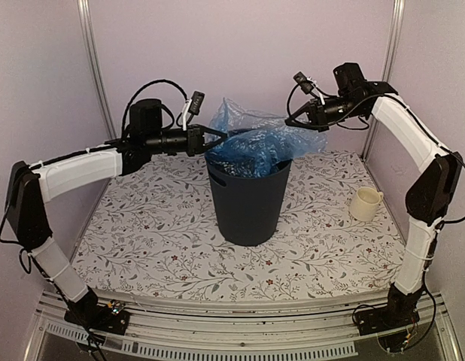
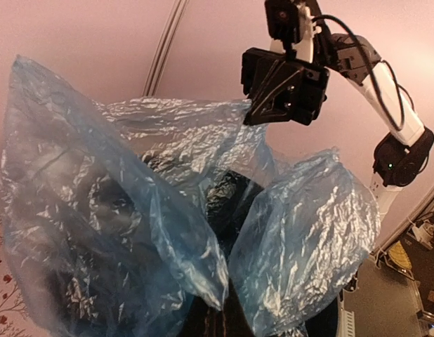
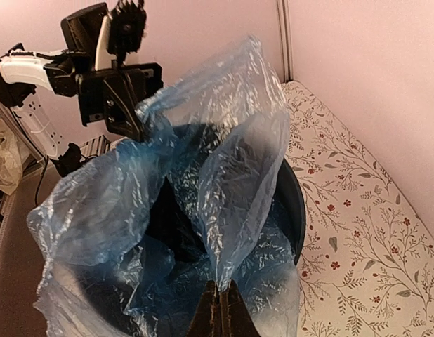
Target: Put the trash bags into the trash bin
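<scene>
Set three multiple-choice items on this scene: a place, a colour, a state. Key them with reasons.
1. Relative to the trash bin, the mug stands: A inside it, B to its right, C to its left.
2. The trash bag is: A light blue, B black, C white.
3. On the right gripper, the fingers are: A wide open, B shut on the bag, C hidden.

B: the top view shows it on the table right of the bin.
A: the film is translucent blue.
B: the right wrist view shows film pinched between them.
</scene>
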Tool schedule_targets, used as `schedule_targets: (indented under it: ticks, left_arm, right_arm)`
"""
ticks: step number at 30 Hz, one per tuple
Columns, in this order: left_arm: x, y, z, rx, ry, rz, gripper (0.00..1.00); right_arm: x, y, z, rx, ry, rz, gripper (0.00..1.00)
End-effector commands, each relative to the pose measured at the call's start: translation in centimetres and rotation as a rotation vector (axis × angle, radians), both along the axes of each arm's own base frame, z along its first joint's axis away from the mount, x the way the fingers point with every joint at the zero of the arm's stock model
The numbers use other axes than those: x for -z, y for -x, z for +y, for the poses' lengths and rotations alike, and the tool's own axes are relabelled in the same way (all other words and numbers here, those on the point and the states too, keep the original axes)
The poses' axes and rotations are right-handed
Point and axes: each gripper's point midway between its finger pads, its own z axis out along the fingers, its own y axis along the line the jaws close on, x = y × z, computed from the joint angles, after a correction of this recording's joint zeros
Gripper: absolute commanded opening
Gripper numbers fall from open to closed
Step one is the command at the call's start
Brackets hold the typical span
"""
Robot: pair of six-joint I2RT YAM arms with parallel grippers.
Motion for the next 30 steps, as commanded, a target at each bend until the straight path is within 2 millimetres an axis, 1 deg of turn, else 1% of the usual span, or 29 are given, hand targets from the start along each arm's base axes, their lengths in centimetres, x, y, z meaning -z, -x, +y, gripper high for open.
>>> schedule_targets:
  ticks: [1,6,8,11,13,15,19,21,25,28,30]
  left_arm:
    - [0.6,-1.4,-1.5,0.054,0.014,0.011,0.0]
    - [0.5,-2.2,-3.3,0.114,0.025,0.017,0.0]
    - [0.1,-2.4,-3.7,0.124,0.03,0.007,0.0]
    - [0.0,-2.4,-3.9,0.135,0.027,0.012,0.0]
    - [-0.3,-2.1,-3.8,0.14,0.018,0.013,0.0]
    - [-0.7,-1.6,-3.2,0.13,0.001,0.004,0.0]
    - [-1.1,-0.8,-1.1,0.063,-0.041,-0.009,0.0]
    - [-0.8,-0.7,0.4,0.02,-0.068,0.015,0.0]
    - [0.7,-0.4,2.6,-0.042,-0.105,0.071,0.0]
    - [1.6,-0.3,3.7,-0.064,-0.108,0.103,0.0]
    - [2.5,-0.6,4.3,-0.067,-0.105,0.141,0.0]
  right_arm:
    - [-4.3,2.1,-0.6,0.005,-0.053,-0.089,0.02]
    - [-5.7,2.9,-1.2,0.031,-0.053,-0.135,0.02]
    - [-5.7,2.9,-1.2,0.036,-0.054,-0.132,0.02]
    - [-4.5,2.3,-1.0,0.041,-0.047,-0.093,0.02]
    - [-3.6,1.7,-0.9,0.051,-0.04,-0.065,0.02]
    - [-3.0,1.2,-0.8,0.06,-0.036,-0.047,0.02]
    - [-2.3,-0.1,-0.7,0.094,-0.021,-0.038,0.02]
    - [-2.1,-0.6,-0.6,0.1,-0.022,-0.028,0.02]
    - [-1.5,-1.4,-0.2,0.102,-0.027,-0.004,0.02]
    - [-0.8,-2.2,0.0,0.109,-0.022,0.005,0.02]
    - [-0.4,-2.7,0.1,0.109,-0.02,0.007,0.02]
